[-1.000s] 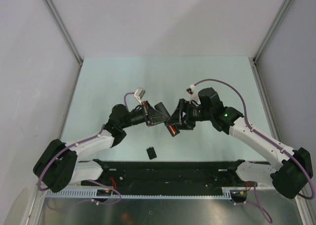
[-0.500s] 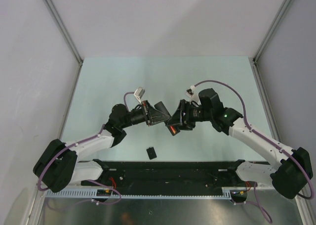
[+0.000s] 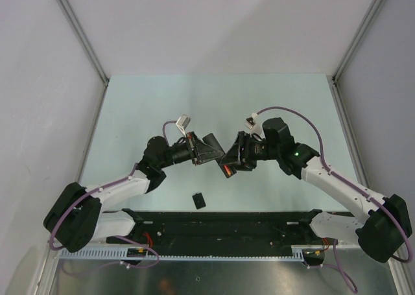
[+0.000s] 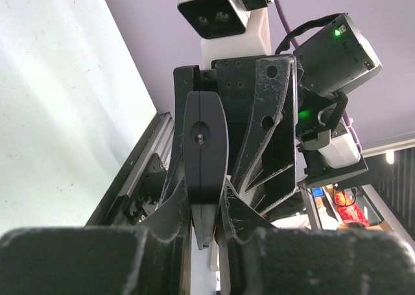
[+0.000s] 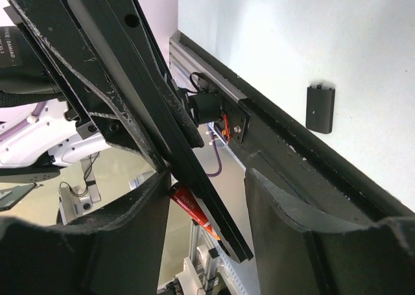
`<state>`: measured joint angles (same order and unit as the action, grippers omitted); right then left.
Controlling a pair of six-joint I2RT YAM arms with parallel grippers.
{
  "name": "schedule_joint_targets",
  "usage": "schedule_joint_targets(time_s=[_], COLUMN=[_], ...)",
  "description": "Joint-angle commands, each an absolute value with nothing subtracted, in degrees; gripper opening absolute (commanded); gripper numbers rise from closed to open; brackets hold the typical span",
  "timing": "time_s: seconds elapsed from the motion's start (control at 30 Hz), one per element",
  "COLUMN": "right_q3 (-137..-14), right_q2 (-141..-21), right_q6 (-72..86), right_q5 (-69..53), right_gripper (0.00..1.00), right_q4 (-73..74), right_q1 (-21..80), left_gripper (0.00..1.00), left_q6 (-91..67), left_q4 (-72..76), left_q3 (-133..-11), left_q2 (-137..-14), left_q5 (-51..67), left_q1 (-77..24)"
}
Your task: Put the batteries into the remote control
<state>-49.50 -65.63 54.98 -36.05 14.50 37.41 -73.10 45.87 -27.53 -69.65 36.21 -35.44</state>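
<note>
My left gripper (image 3: 211,151) (image 4: 206,201) is shut on the remote control (image 4: 205,146), a slim black bar held in the air above the table's middle. In the right wrist view the remote (image 5: 155,120) runs diagonally between my right gripper's (image 3: 232,157) (image 5: 211,185) spread fingers. The red-orange battery (image 5: 192,208) (image 3: 225,172) lies along the remote's underside, against my right gripper's left finger (image 5: 139,211). The other finger (image 5: 292,230) stands apart from the remote. The dark blue-purple battery is out of view.
A small black squarish cover piece (image 3: 199,200) (image 5: 321,108) lies on the pale green table (image 3: 272,107) near the black base rail (image 3: 220,220). Grey walls stand on both sides and at the back.
My right gripper has closed slightly around the remote. The left gripper, the remote and the cover piece have stayed put.
</note>
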Motion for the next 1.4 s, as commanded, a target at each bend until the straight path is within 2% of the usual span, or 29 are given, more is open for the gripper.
schedule_joint_targets(time_s=[0.0,0.43,1.17,1.37], right_q3=[-48.3,-48.0,-44.6,-44.5], right_q2=[-64.1,-64.7,-63.0,-63.6], right_q6=[55.5,56.2,58.4,58.4], right_q5=[-37.6,-37.4,-37.2,-36.7], right_gripper=[0.53,0.52,0.4,0.34], right_q4=[13.6,12.2,9.3,8.6], right_q1=[37.8,40.4,41.9,43.8], left_gripper=[0.0,0.0,0.0,0.0], left_q6=[-72.8,-72.8,-73.2,-73.2], left_q4=[49.2,49.1,49.2,49.2], left_q3=[-30.1,-30.4,-30.9,-31.1], left_q2=[-67.6,-67.0,-65.2,-65.3], left_q5=[34.2,34.1,33.6,33.5], left_q1=[-35.1,-35.1,-34.3,-34.2])
